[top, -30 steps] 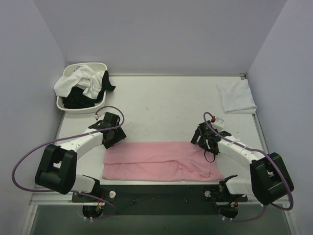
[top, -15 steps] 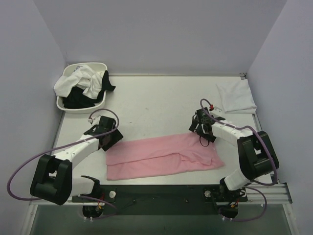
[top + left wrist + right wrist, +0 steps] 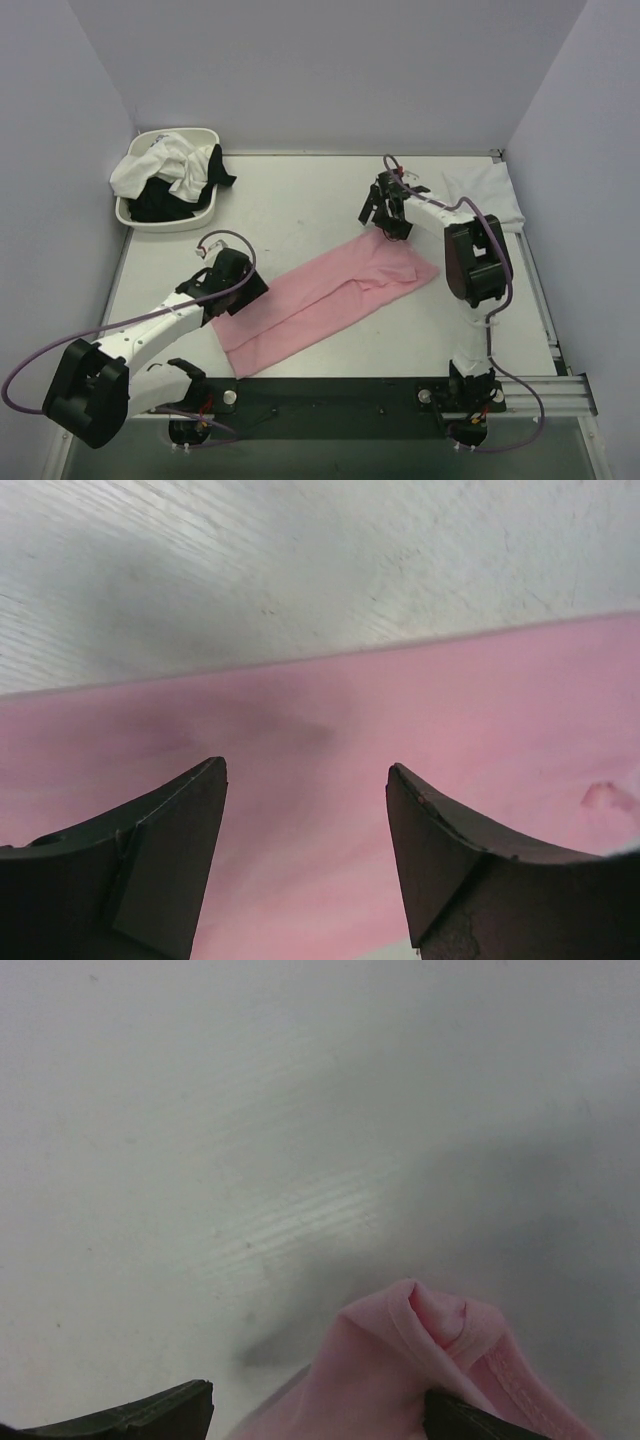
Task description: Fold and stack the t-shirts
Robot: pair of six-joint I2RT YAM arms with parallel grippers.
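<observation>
One plain light pink cotton t-shirt (image 3: 330,300) lies folded into a long band on the white table (image 3: 300,200), slanting from the lower left of centre up to the right of centre in the top view. The black two-finger left gripper (image 3: 305,770) sits over the band's lower left end. Its wrist view shows the fingers (image 3: 150,860) well apart, with smooth pink cloth below and between them and the cloth's straight edge crossing the upper half of that frame. The black two-finger right gripper (image 3: 318,1392) is at the band's upper right end. Its fingers are apart too, with only the tips showing at the bottom of its wrist view. A small bunched fold of pink cloth rises between them, close to the right-hand tip; whether it touches that tip I cannot tell. In the upper left, a white oval plastic basin (image 3: 165,224) holds a crumpled white t-shirt (image 3: 150,170) and a black t-shirt (image 3: 150,207). A folded white t-shirt (image 3: 485,195) lies at the table's upper right edge, apart from the pink one.
</observation>
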